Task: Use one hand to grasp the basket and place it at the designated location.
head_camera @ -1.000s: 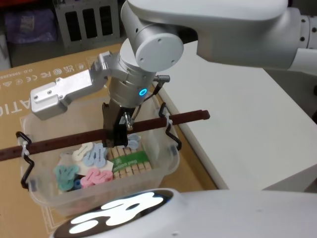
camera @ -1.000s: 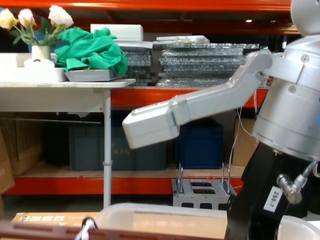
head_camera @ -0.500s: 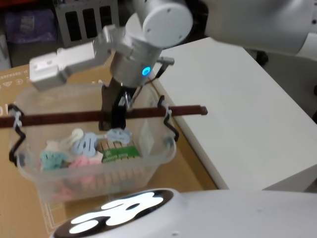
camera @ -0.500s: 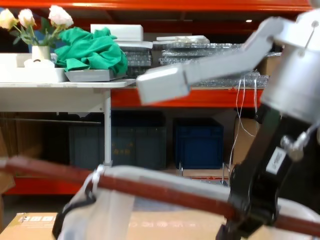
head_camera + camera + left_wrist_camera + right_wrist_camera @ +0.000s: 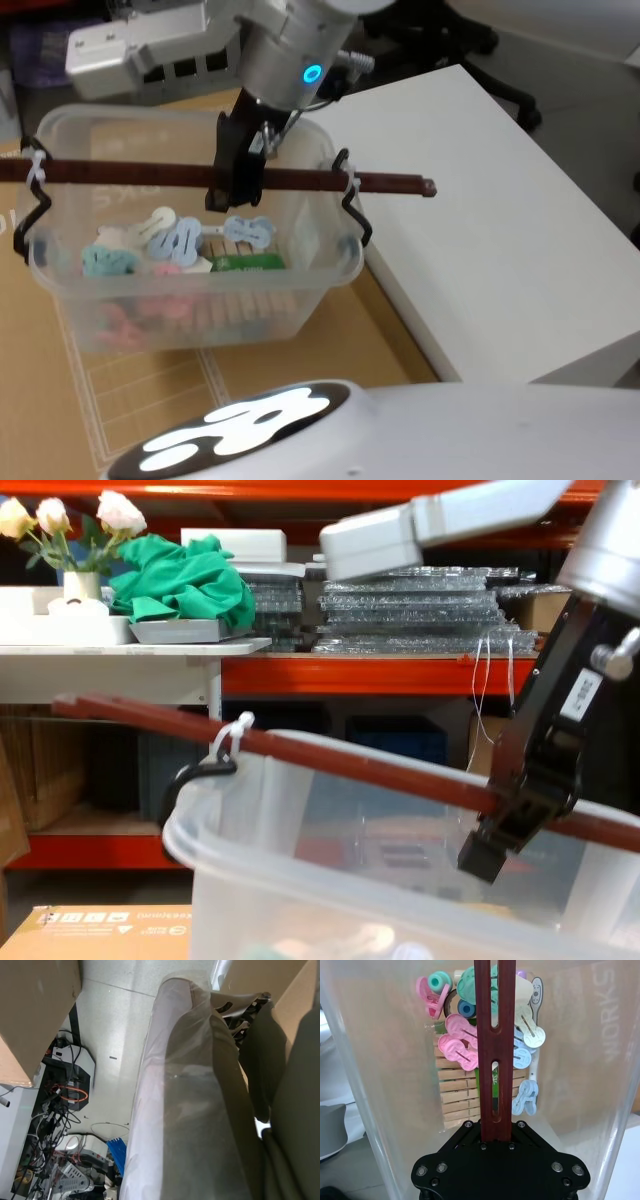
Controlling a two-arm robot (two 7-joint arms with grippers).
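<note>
Orange warehouse shelving [image 5: 400,675] behind, brown cardboard [image 5: 30,400] below, white table [image 5: 480,220] off to the right. Mid-carry, by the look of it: right pincer [image 5: 232,185] clamped shut around the middle of the reddish-brown handle [image 5: 120,172], basket [image 5: 200,300] hanging above the cardboard, just beside the table edge, with clips [image 5: 180,240] inside. Reaches down steeply from the silver-grey arm [image 5: 290,40], black forearm nearly upright. Next, probably: carry level to the designated spot, lower gently, then release. Watch for swinging on the handle.

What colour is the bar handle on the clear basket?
Reddish-brown; the bar handle shows best in the right wrist view.
</note>
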